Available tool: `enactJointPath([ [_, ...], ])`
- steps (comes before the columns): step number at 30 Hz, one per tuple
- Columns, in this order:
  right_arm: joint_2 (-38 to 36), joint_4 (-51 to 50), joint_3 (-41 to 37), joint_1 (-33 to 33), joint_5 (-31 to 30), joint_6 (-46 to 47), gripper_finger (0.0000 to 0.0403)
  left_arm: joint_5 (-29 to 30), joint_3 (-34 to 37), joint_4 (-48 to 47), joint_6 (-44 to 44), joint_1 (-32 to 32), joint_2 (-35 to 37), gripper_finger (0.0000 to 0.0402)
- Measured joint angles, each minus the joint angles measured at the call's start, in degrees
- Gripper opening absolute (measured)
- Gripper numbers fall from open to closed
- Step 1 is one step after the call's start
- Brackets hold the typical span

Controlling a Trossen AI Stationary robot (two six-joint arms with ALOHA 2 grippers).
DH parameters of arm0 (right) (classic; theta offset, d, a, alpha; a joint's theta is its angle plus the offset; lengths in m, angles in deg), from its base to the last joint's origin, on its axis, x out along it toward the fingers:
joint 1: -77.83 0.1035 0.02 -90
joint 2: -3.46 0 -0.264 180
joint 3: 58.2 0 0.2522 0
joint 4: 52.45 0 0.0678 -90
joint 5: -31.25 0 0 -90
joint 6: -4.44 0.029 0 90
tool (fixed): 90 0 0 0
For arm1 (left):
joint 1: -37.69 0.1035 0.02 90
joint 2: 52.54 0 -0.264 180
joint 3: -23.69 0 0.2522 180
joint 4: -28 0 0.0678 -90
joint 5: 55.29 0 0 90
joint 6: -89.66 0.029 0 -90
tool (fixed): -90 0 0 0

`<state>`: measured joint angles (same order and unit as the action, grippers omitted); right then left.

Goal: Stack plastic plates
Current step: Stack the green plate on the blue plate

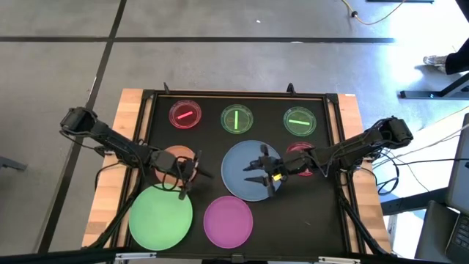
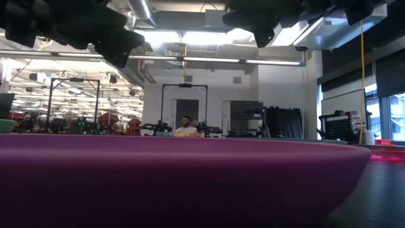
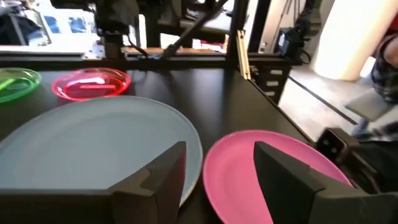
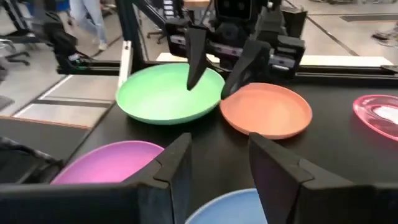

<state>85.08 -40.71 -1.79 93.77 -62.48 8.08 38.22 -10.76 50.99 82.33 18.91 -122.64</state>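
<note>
Magenta plate (image 1: 228,221): nearest me, at the desk's front edge just right of the big green one; its rim fills the low view (image 2: 183,171).
Green plate (image 1: 160,217): front left on the black mat, largest of the lot, with the left arm's fingers reaching over its back rim.
Left end effector (image 1: 185,172): I see it over the gap between the green and orange plates, fingers spread apart with nothing between them; its own camera looks across at the blue and magenta plates.
Orange plate (image 1: 173,158): just behind the green plate, partly covered by the left arm.
Blue plate (image 1: 251,170): centre of the desk (image 1: 108,183), behind the magenta plate and close to it.
Right end effector (image 1: 265,170): over the blue plate, fingers parted, gripping nothing.
Red dish, right (image 1: 300,151): beside the blue plate, mostly hidden under the right arm.
Back row: red dish (image 1: 185,115), green dish (image 1: 237,119), second green dish (image 1: 300,121), each with a bar mark, set well apart.
Room beyond: a person (image 2: 185,125) sits far behind the desk.
</note>
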Motion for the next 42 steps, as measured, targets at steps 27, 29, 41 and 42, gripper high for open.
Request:
enactJointPath([
  [27,0.0,-0.5,0.0,2.2,-1.8,-0.5,0.0146,-0.7,-16.7,-49.7,-8.6,-2.8,0.1,0.0147],
  [29,0.0,-0.8,0.0,2.2,-1.9,-0.5,0.0146,-0.7,-19.1,-55.0,-8.7,-2.8,0.1,0.0147],
  [41,0.0,-1.9,0.0,2.2,-1.9,-0.5,0.0146,-2.6,-21.5,-73.0,-15.0,-3.8,0.1,0.0147],
  [42,0.0,-1.9,0.0,2.2,-1.9,-0.5,0.0146,-2.6,-21.1,-74.4,-15.8,-4.2,0.1,0.0147],
])
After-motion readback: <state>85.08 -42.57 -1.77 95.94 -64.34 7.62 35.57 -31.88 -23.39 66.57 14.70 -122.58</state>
